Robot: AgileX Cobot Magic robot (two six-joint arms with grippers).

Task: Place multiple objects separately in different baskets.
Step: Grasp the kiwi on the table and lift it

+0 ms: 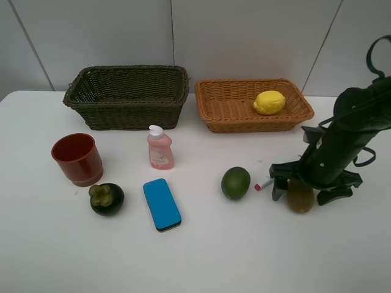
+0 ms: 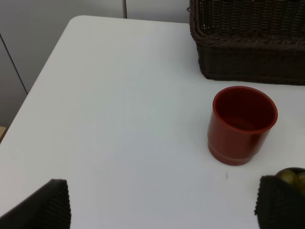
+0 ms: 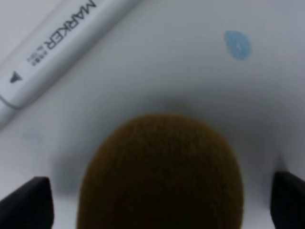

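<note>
Brown kiwi [image 1: 300,196] is set on the white table [image 1: 244,256], near the white marker [image 1: 264,183], and is flanked by the right gripper [image 3: 157,200], fingers spread wide. Left gripper [image 2: 164,202] is held wide apart near the red plastic cup [image 2: 242,125].

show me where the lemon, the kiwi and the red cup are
lemon [image 1: 269,102], exterior high view, middle of its skin
kiwi [image 3: 162,176], right wrist view, middle of its fuzzy top
red cup [image 2: 240,141], left wrist view, front outer wall

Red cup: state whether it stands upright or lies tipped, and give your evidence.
Upright: the red cup rests on its base, open mouth facing up.
</note>
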